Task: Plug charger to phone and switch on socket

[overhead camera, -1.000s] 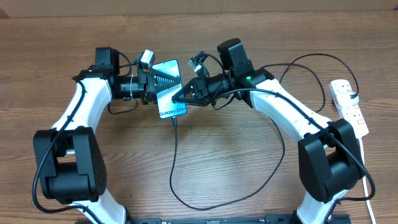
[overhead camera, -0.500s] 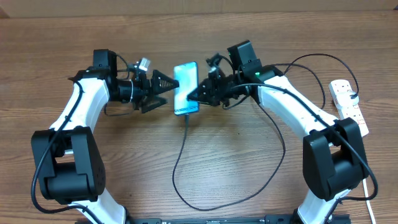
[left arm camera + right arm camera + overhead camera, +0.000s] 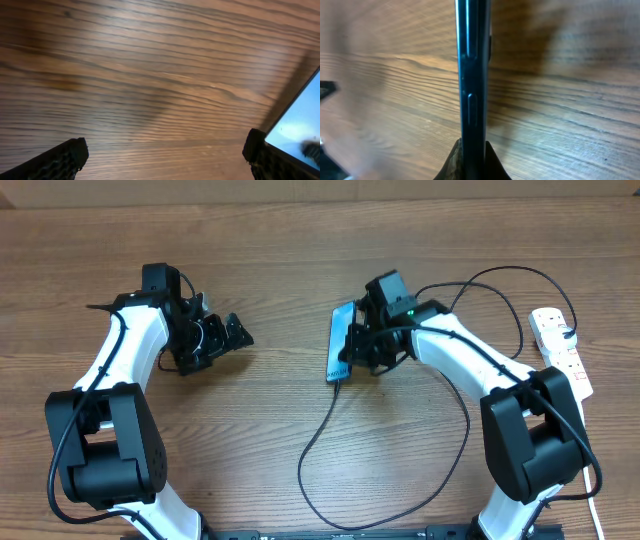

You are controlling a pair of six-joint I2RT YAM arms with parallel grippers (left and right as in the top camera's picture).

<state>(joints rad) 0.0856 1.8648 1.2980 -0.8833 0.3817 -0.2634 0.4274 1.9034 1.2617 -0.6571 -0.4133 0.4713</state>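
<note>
Withdrawn from phone, left tool hangs wide, empty. On edge, phone pinched in right tool, charger apparently seated. Well right of phone: socket, right arm nearer.

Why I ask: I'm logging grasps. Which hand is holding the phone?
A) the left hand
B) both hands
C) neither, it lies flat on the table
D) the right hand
D: the right wrist view shows the phone clamped edge-on in the right hand, while overhead the left hand is open and well apart from it.
</note>
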